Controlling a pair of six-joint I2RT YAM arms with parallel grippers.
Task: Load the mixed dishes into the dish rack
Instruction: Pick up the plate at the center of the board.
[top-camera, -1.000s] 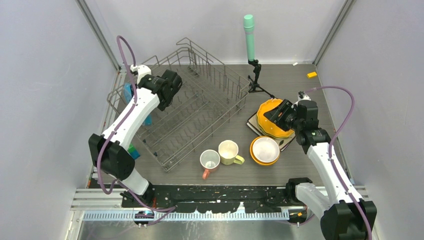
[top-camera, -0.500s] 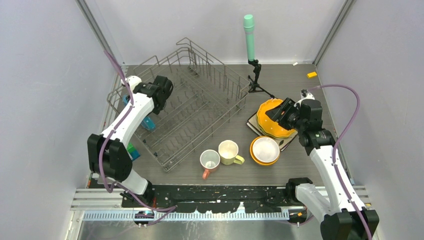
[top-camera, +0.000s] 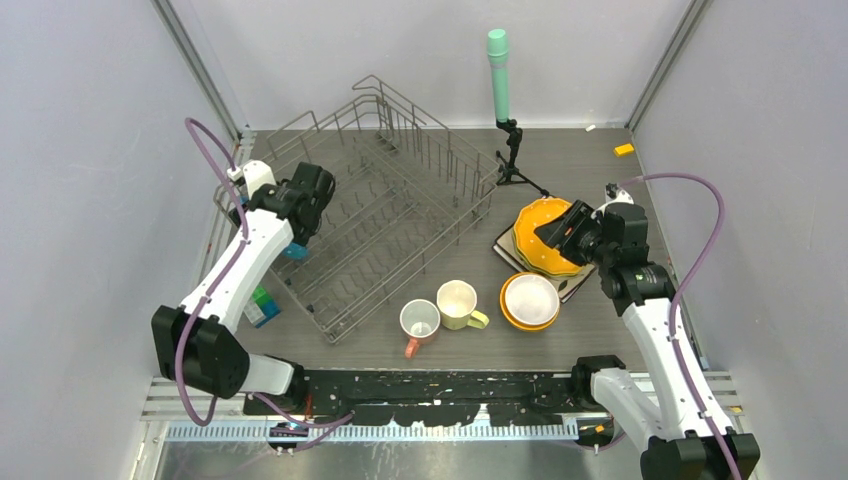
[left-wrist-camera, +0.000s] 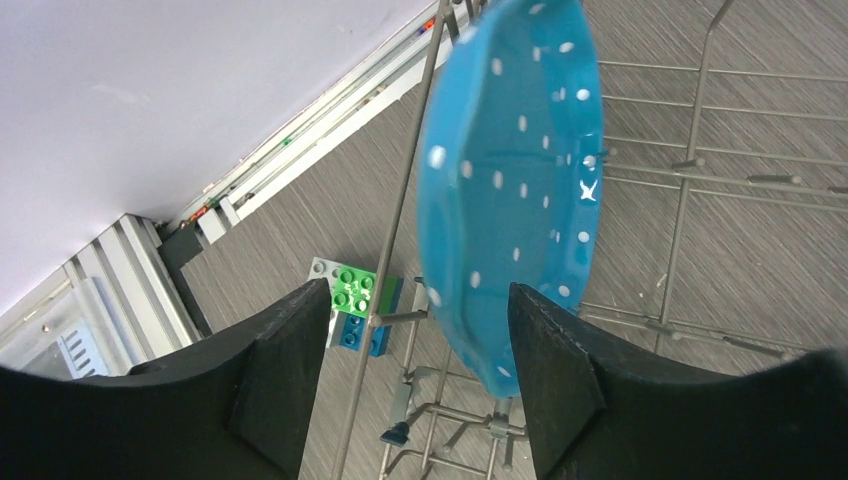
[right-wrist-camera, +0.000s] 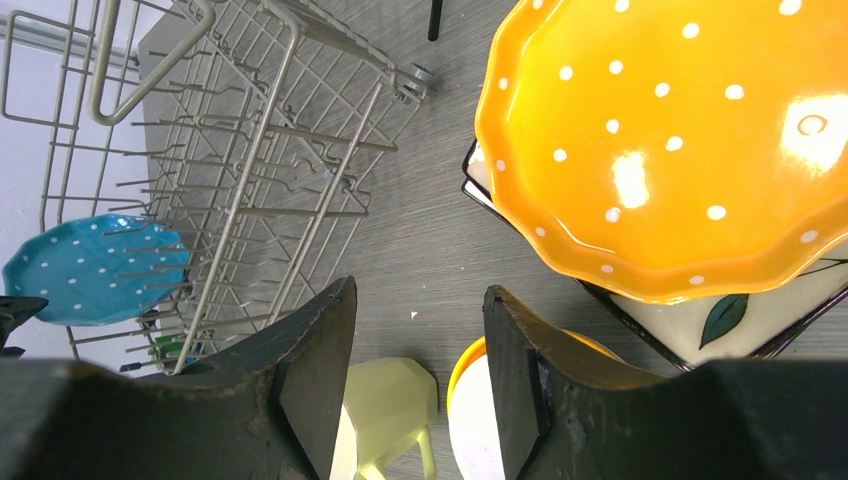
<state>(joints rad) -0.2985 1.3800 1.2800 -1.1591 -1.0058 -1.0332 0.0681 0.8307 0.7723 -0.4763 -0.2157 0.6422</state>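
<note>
Blue dotted plate (left-wrist-camera: 510, 190) on edge among the wires of the dish rack (top-camera: 385, 215), filling the left wrist view; from above, just a blue sliver beneath the left arm at the rack's left side. Caught too by the right wrist camera, small behind the tines at the far corner. Pink mug (top-camera: 420, 322) visible only from above, beside the pale-yellow mug (top-camera: 458, 303), with the white bowl (top-camera: 531, 297) nested in the orange bowl (top-camera: 506, 312) just right of them. Left end effector (left-wrist-camera: 415, 300) spread wide, clamping nothing; plate rim and one rack wire in the gap, contact impossible to tell. Right end effector (right-wrist-camera: 420, 290) less open and empty, hovering over the tabletop (right-wrist-camera: 430, 230) at the edge of the orange plate (right-wrist-camera: 680, 140), itself stacked on the white square plate (right-wrist-camera: 720, 320).
</note>
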